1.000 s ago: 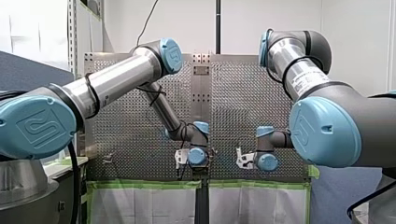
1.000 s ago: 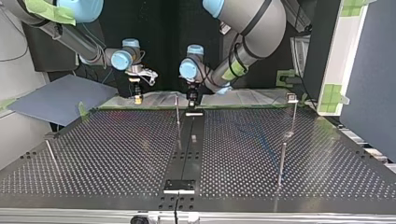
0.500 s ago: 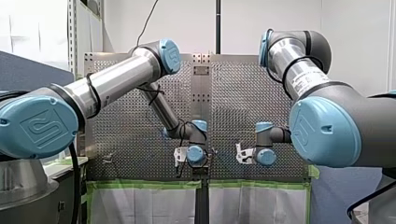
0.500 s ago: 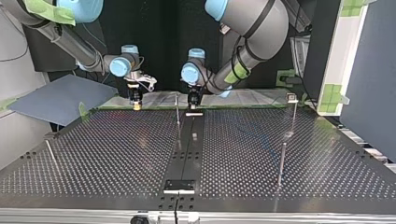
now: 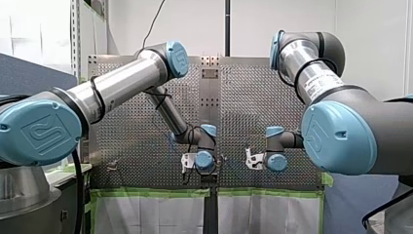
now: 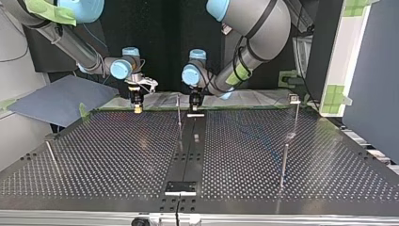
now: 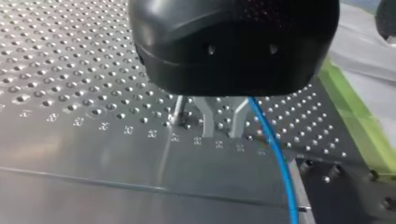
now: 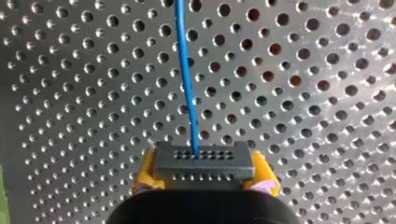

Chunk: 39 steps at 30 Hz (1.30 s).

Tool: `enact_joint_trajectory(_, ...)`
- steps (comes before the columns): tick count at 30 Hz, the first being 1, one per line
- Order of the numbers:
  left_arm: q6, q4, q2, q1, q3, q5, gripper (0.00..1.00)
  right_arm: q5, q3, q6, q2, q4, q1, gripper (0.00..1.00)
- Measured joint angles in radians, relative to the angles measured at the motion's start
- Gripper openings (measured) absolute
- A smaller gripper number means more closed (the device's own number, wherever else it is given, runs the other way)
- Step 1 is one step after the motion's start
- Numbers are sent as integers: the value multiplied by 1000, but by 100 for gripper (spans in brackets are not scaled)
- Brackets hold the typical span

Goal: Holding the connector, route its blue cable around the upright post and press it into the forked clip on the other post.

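Observation:
In the right wrist view my right gripper (image 8: 204, 179) is shut on a dark connector (image 8: 203, 161), gripped between its yellow pads (image 8: 141, 179). The blue cable (image 8: 185, 74) runs from the connector straight ahead over the perforated table. In the left wrist view my left gripper (image 7: 222, 134) hangs just above the table with its metal fingers (image 7: 206, 119) parted and nothing between them. The blue cable (image 7: 275, 154) passes just outside one finger. A thin upright post (image 6: 179, 113) stands between the two grippers in the top view, my right gripper (image 6: 137, 107) to its left and my left gripper (image 6: 194, 104) to its right.
The top view shows a post with a small head (image 6: 294, 100) at the far right, a plain post (image 6: 283, 165) nearer the camera and a leaning rod (image 6: 51, 155) at the left. A dark strip (image 6: 188, 150) runs down the table's middle. Green tape (image 7: 355, 116) edges the table beside my left gripper.
My right gripper has moved a little further in over the table at its far edge in the top view. My right gripper still holds the connector.

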Motion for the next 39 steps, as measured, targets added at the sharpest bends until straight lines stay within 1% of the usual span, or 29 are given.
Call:
enact_joint_trajectory(1,3,-7,0,-1,0,0,66,0,0,0,0,0,1,36)
enact_joint_trajectory(3,7,-23,0,-3,0,-1,92,-1,0,0,0,0,1,36)
enact_joint_trajectory(4,8,-30,0,-4,0,-2,92,-1,0,0,0,1,2,36)
enact_joint_trajectory(5,8,-41,1,-5,0,-2,98,-1,0,0,0,1,2,36)
enact_joint_trajectory(11,3,-81,2,-6,0,3,98,-2,0,0,0,7,5,36)
enact_joint_trajectory(14,0,-85,2,-7,0,8,98,-2,0,0,0,13,5,36)
enact_joint_trajectory(17,-13,-84,9,-9,-8,23,98,-2,0,0,0,16,5,36)
enact_joint_trajectory(23,-57,-48,48,-3,-49,68,98,-2,0,0,0,20,4,36)
enact_joint_trajectory(27,-83,-14,83,-8,-84,103,98,-2,0,0,0,16,4,36)
enact_joint_trajectory(31,-88,7,106,-17,-118,137,98,-2,0,0,0,15,4,36)
enact_joint_trajectory(39,-84,14,113,-29,-187,206,98,-2,1,0,0,24,3,36)
